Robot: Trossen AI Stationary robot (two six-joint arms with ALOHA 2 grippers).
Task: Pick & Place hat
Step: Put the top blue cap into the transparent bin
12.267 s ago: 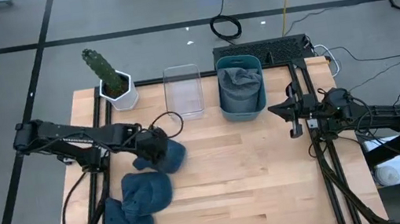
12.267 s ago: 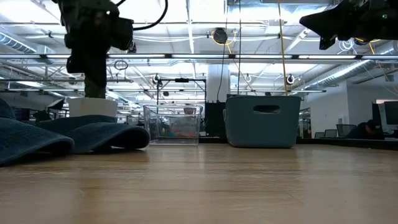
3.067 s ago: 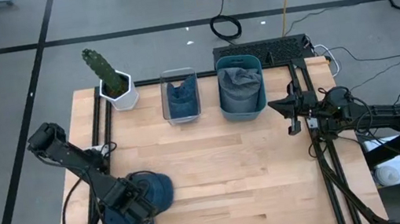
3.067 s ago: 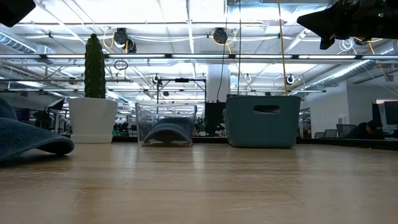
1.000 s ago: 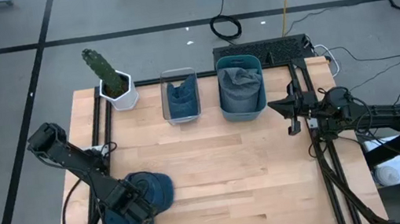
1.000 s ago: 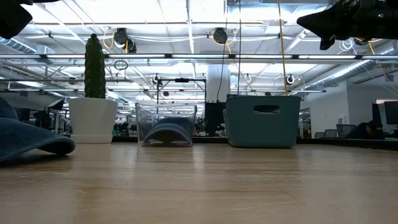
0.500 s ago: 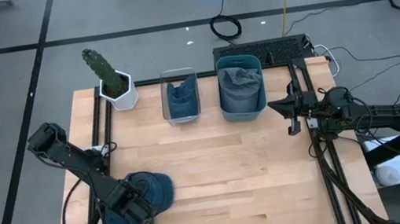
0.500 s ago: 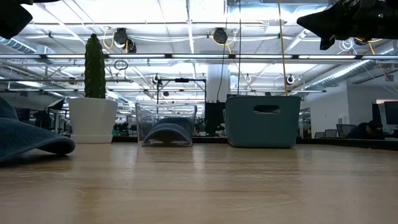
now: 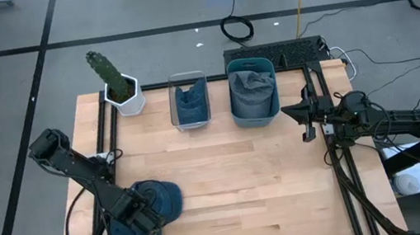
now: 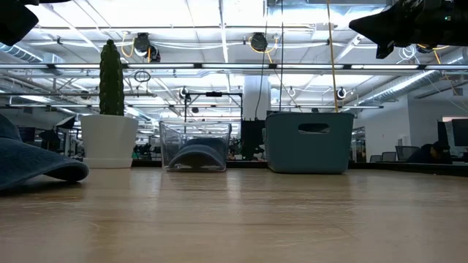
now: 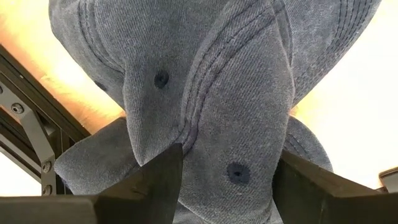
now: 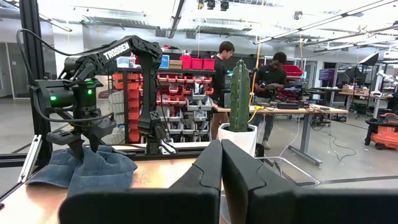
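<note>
Two blue hats (image 9: 144,221) lie overlapping on the table's near left corner; in the low view one shows at the left edge (image 10: 36,164). My left gripper (image 9: 135,216) stands over them, pointing down, part open around the upper hat's cloth. The right wrist view shows this arm standing on the pile (image 12: 84,165). Another blue hat (image 9: 191,103) lies in the clear container (image 9: 188,79) at the far edge. My right gripper (image 9: 307,116) waits shut, raised at the table's right edge, its fingers pressed together (image 12: 222,163). My left gripper comes from above, pointing down, and holds its two fingers part open on either side of a raised fold of the upper hat's crown (image 11: 217,146). The cloth fills the gap between them. The hat rests on the table and on the hat beneath it.
A teal bin (image 9: 253,90) holding grey cloth stands beside the clear container at the far edge. A cactus in a white pot (image 9: 118,85) stands at the far left corner. Bare wood (image 9: 245,187) stretches across the middle and near right of the table.
</note>
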